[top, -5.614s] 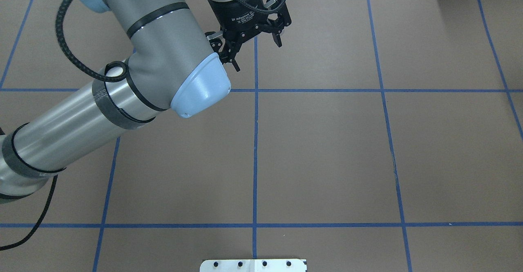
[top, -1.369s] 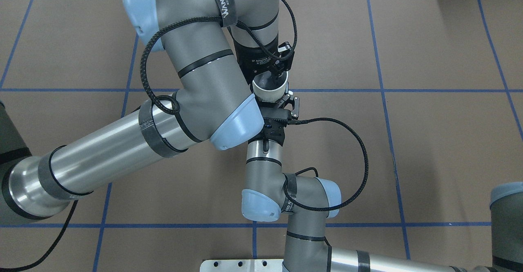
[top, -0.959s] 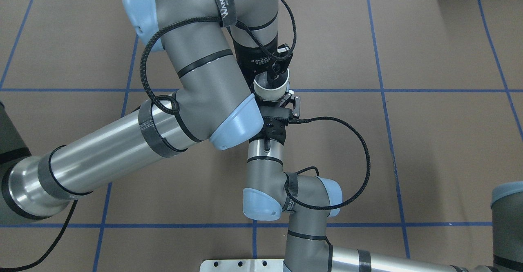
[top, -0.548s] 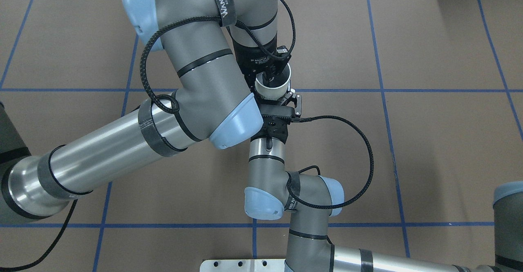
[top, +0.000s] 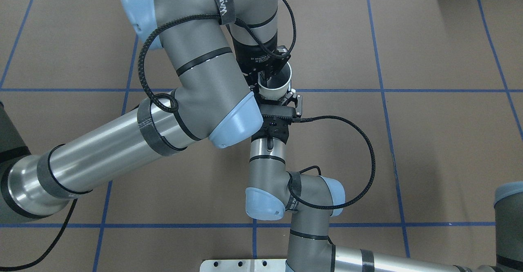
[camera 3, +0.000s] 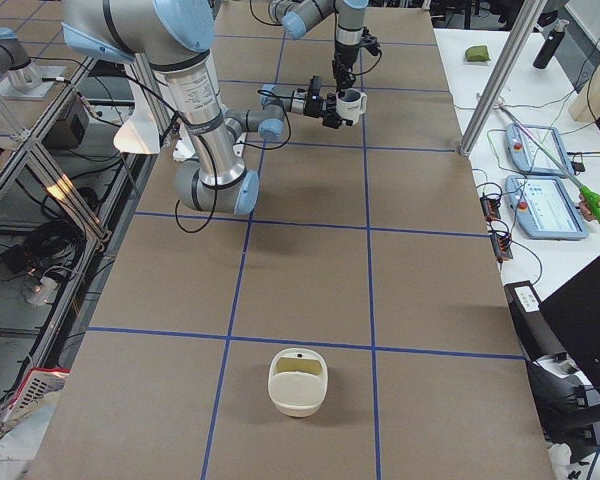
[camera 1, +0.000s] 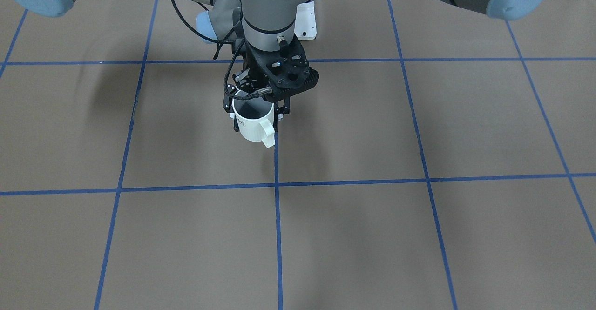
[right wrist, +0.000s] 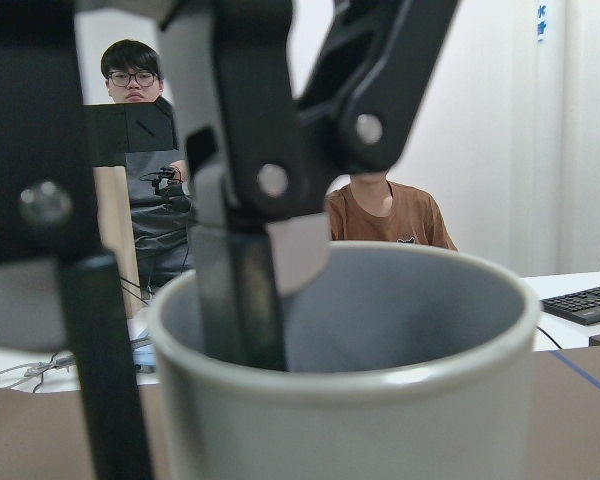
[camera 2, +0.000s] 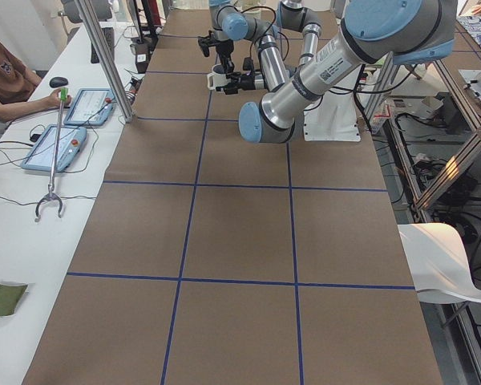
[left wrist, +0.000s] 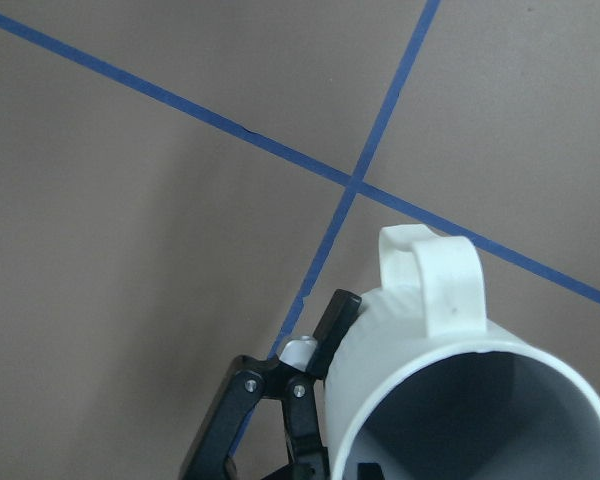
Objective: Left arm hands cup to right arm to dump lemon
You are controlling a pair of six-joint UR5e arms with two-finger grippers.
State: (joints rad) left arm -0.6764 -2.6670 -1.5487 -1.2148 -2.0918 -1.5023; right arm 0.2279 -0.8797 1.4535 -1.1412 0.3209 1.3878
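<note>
The cream-white cup (camera 1: 253,126) hangs upright above the table, handle towards the front-facing camera. My left gripper (top: 269,75) comes down from above and is shut on the cup's wall, one finger (right wrist: 235,280) inside the rim. My right gripper (camera 1: 254,113) reaches in level from the robot's side and stands open, its fingers flanking the cup (top: 274,87). One white-tipped right finger (left wrist: 325,325) sits close against the cup's side. The lemon does not show; the cup's grey inside (left wrist: 480,420) is dark and its bottom is hidden.
A cream bowl-like container (camera 3: 298,380) rests on the brown table (camera 1: 419,235) near the right end. The left arm's elbow (top: 233,121) overhangs the right wrist. A side bench with tablets (camera 3: 545,205) and seated people (camera 2: 8,80) runs along the far edge.
5.6 s ago my left gripper was open and empty. Over the last 1.4 seconds it holds the cup and drifts slightly right, and the right gripper has stayed almost still around the cup.
</note>
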